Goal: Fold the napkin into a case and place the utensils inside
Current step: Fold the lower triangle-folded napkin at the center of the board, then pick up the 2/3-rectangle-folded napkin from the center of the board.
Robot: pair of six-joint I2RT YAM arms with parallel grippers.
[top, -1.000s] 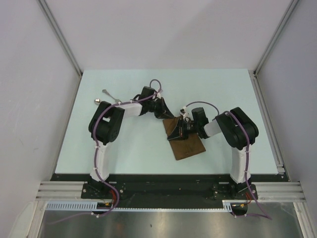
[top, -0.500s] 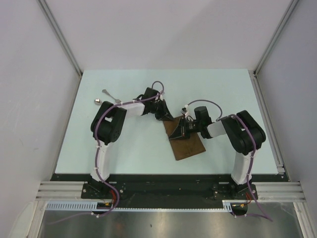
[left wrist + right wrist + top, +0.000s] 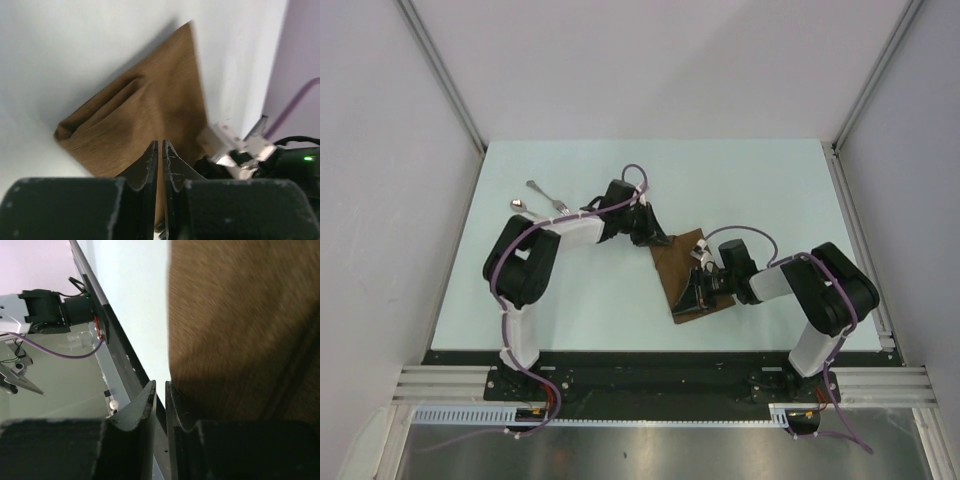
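Observation:
The brown napkin (image 3: pixel 682 264) lies spread in a broad rectangle with a small fold on the pale table, right of centre. My left gripper (image 3: pixel 658 240) sits at its far left corner. In the left wrist view its jaws (image 3: pixel 161 144) stand a hair apart over the folded cloth (image 3: pixel 140 105), with brown showing between them. My right gripper (image 3: pixel 692 298) is low at the napkin's near left edge. Its jaws (image 3: pixel 160 385) are nearly closed beside the cloth's edge (image 3: pixel 240 315), and only table shows in the slit. The fork (image 3: pixel 548 197) and spoon (image 3: pixel 517 204) lie at the far left.
The table's black front edge (image 3: pixel 120 350) runs close by the right gripper. A metal rail (image 3: pixel 860 240) borders the table on the right, and grey walls close in the sides and back. The left arm's elbow (image 3: pixel 520 265) stands near the utensils.
The right gripper slid from the middle of the napkin's left side down to its near left edge. The napkin still lies as a broad rectangle. The left gripper stayed at the far corner.

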